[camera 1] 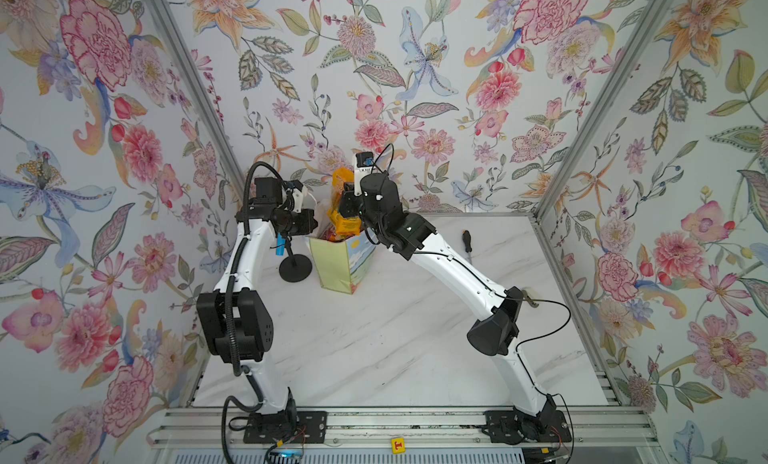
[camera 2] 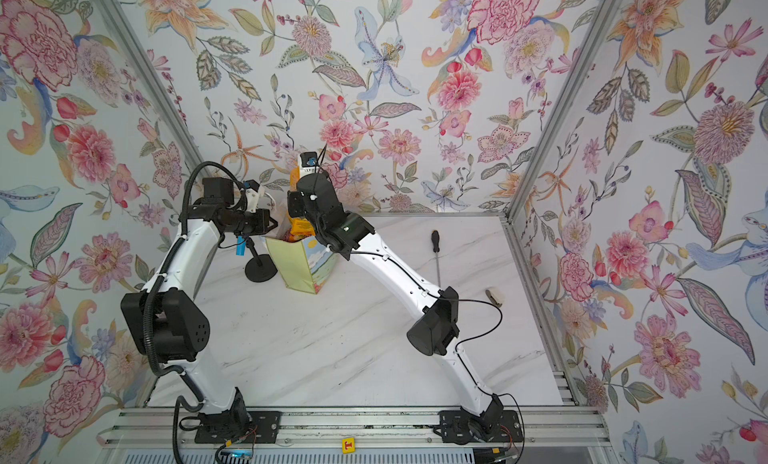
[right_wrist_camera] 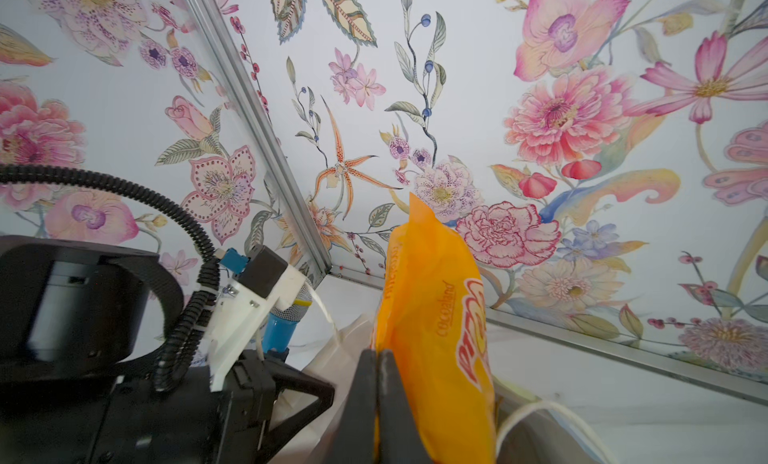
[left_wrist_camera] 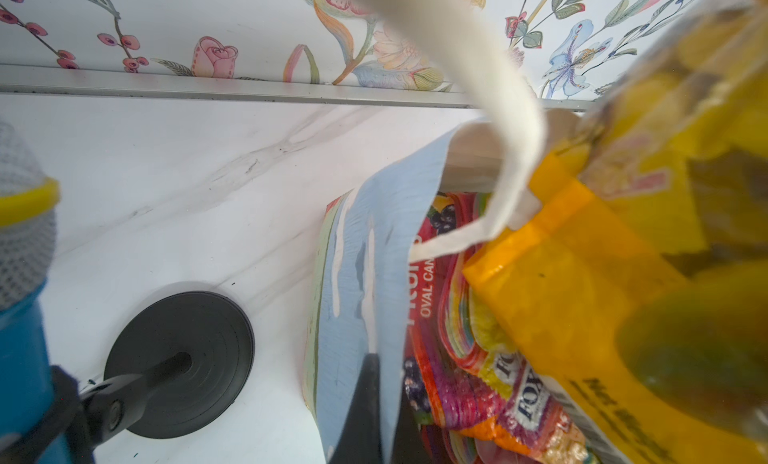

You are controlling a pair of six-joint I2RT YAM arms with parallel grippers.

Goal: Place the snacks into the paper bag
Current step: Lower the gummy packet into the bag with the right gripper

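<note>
The left tool [camera 1: 313, 225] is closed on the rim of the paper bag [camera 1: 336, 266], far back on the bench [camera 1: 395, 337]. The orange packet [right_wrist_camera: 432, 316] hangs at the bag's mouth, pinched by the right tool [right_wrist_camera: 376, 383]. It looks light, soft and slippery, so its flat seam seems the safest hold.

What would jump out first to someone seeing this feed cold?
The tall orange packet, upright over the open mouth of the paper bag near the back wall and pinched in the right gripper. Next, the left gripper clamping the bag's wall from the left. A blue toy microphone stands just left of the bag, and a screwdriver lies to its right.
</note>
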